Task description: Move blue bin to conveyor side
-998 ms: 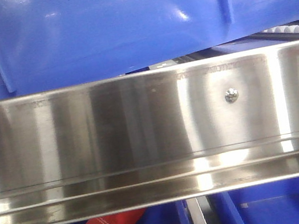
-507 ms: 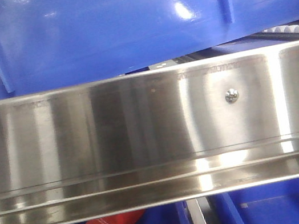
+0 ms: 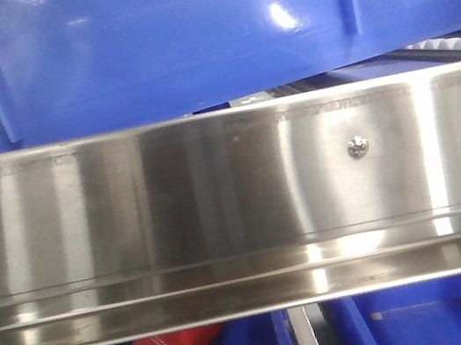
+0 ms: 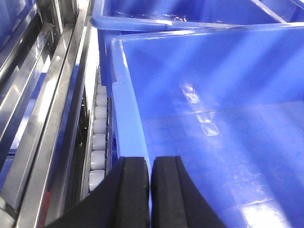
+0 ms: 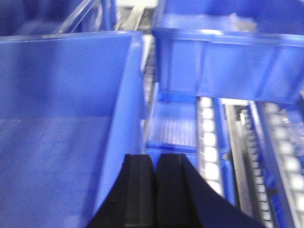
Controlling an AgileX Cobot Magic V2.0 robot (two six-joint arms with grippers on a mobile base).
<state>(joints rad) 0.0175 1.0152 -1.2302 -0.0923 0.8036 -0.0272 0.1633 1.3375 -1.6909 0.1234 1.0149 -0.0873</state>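
left gripper [image 4: 150,190], right gripper [image 5: 154,190] clench blue bin [image 4: 213,95] rim
steel rail [image 3: 216,193] spans front view; rollers [image 4: 98,142] at 9 o'clock, crate [image 4: 190,12] at 12; right view blurred

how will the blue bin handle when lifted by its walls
Probably light: the blue bin looks empty inside. Its glossy walls may be slippery, and the left pincer and right pincer each pinch only a thin wall, so it could slip or tilt. Its broad rim suggests fair stiffness.
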